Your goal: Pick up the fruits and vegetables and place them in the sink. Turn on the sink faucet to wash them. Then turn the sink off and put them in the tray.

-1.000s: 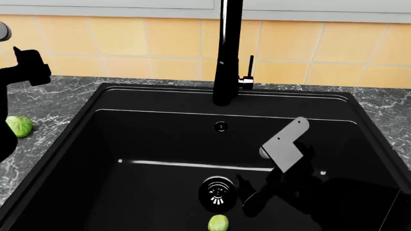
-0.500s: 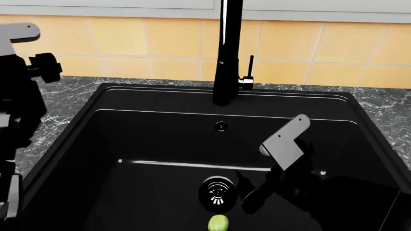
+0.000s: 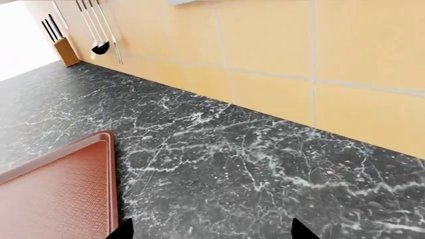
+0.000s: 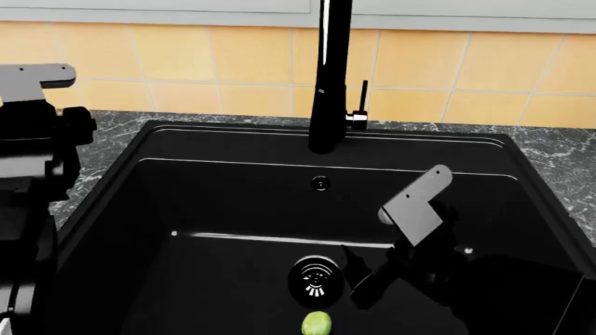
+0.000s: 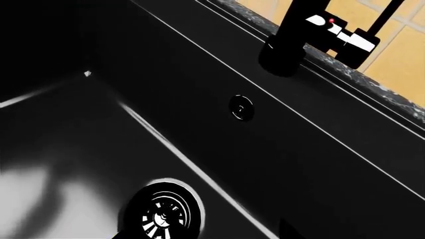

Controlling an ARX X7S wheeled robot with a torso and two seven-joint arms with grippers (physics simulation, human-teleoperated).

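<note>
One yellow-green sprout (image 4: 317,323) lies on the floor of the black sink (image 4: 233,209), just in front of the round drain (image 4: 317,279). The tall black faucet (image 4: 331,70) stands at the back rim, its thin lever (image 4: 363,98) on the right side. My right gripper (image 4: 359,276) hangs open and empty inside the basin beside the drain (image 5: 162,214). My left arm (image 4: 33,181) is over the counter left of the sink. Its gripper (image 3: 212,233) is open above bare counter, with the dark red tray (image 3: 53,199) close beside one fingertip.
The marbled black counter (image 3: 232,149) runs along a yellow tiled wall (image 3: 299,59). A knife block (image 3: 66,50) and hanging utensils (image 3: 99,30) are at its far end. An overflow hole (image 5: 241,107) sits in the sink's back wall.
My left arm has swung in over the counter left of the sink and now covers the sprout that lay there a second ago. The right arm has barely moved.
</note>
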